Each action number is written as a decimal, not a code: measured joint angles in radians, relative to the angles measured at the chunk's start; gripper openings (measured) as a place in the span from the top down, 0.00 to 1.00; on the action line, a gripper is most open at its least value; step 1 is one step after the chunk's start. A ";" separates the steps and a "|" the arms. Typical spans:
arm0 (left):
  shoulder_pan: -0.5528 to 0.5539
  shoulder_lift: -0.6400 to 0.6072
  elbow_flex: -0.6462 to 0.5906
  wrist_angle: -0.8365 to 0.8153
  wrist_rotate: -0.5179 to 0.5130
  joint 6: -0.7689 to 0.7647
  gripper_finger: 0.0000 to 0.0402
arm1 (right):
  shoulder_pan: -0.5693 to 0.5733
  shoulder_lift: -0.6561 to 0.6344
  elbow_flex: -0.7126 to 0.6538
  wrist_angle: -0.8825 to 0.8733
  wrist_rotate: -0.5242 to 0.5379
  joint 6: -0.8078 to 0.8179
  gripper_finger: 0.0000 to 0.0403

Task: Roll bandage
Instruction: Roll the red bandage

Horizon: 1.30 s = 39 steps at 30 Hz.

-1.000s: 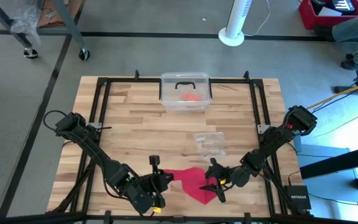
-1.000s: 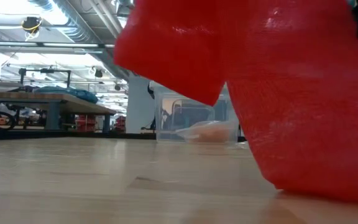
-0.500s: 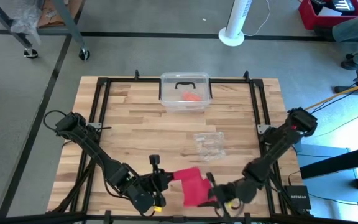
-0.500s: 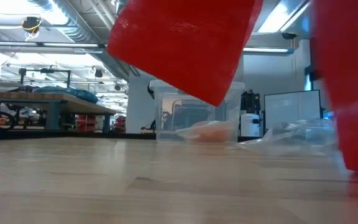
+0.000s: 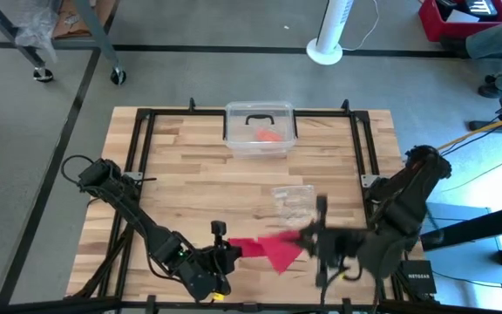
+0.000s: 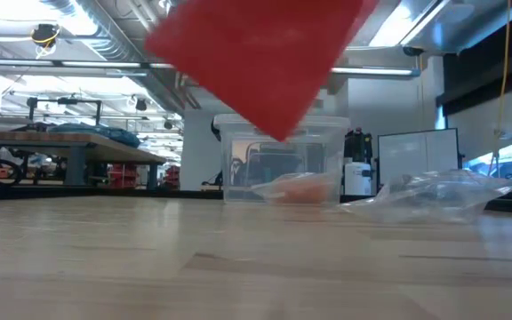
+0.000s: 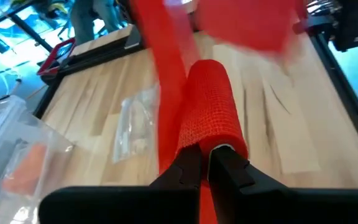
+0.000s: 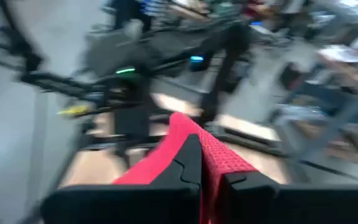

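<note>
The table point(image 5: 190, 174) carries a clear bin point(image 5: 260, 131) at its far edge, with an orange lump inside, and a plastic bag point(image 5: 291, 199) near the middle; both are well apart from the work. The bandage point(image 5: 268, 249) hangs above the near edge, strung between the two arms; in the low view it floats clear of the wood as a red sheet. The left gripper point(image 5: 227, 255) is clenched on the rolled end, which the left wrist view shows as a snug red cylinder point(image 7: 211, 109) just ahead of the fingers, with a flat tail running off it. The right gripper point(image 8: 205, 167) grasps the free end, red mesh pinched between its fingers. The cloth looks light, limp and open-woven, so it should sag and twist unless kept taut; best held at the roll's core and across the tail's full width.
</note>
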 joint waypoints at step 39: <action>-0.180 -0.029 0.098 0.091 0.007 0.001 0.99 | -0.388 0.000 -0.421 -0.246 -0.670 0.478 0.42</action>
